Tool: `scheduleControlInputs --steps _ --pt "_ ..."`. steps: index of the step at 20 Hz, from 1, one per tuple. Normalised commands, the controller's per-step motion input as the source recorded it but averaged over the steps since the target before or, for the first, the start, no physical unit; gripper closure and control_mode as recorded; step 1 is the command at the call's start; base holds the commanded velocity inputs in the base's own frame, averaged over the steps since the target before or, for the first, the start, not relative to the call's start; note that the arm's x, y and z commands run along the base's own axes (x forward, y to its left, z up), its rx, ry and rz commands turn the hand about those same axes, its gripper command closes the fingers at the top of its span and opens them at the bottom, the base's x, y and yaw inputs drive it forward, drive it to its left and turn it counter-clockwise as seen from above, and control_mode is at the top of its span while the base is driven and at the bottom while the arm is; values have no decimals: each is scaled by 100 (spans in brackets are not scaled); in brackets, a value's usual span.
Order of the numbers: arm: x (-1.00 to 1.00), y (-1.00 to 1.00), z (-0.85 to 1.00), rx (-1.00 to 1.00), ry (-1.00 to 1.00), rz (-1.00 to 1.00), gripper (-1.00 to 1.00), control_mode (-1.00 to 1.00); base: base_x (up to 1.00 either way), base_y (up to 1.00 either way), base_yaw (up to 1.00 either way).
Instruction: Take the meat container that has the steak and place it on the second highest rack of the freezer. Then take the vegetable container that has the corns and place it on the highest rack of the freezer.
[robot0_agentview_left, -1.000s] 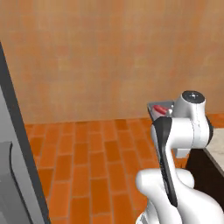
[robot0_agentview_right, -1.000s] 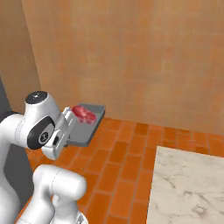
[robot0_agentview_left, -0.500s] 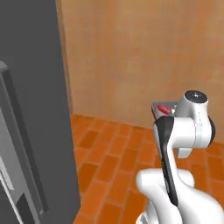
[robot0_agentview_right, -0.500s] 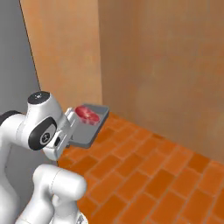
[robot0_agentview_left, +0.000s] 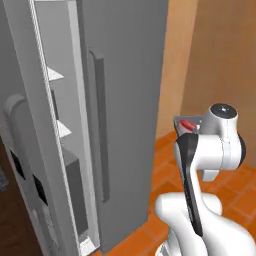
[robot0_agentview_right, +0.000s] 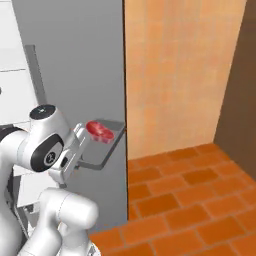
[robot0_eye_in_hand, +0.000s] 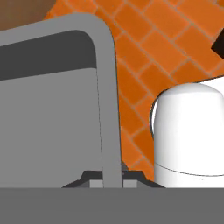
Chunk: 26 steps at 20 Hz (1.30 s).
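L base view: meat container (robot0_agentview_left: 186, 125) w/ steak (robot0_agentview_left: 188, 124) carried at arm's wrist; freezer (robot0_agentview_left: 120, 100) at 9 o'clock, door ajar, white shelves inside.

R base view: 1 tray, 1 steak; long axis toward 1 o'clock, freezer directly behind.

Hand view: gripper (robot0_eye_in_hand: 112, 176) clenched on tray rim.

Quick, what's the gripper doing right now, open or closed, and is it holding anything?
Gripper: closed on the rim of the meat container, carried level with the steak in it.
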Motion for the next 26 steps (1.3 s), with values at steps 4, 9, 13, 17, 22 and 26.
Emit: scheduleControlInputs --steps 4,9,13,17,22,26 --pt "0 0 0 0 0 0 100 100 0 -27 92" --pt "0 0 0 0 0 0 100 100 1 -30 90" --pt "0 0 0 0 0 0 100 100 2 -49 82" --pt "0 0 0 0 0 0 100 100 5 -68 73" --pt "0 0 0 0 0 0 100 100 14 -73 45" --pt "0 0 0 0 0 0 100 100 39 -2 0"
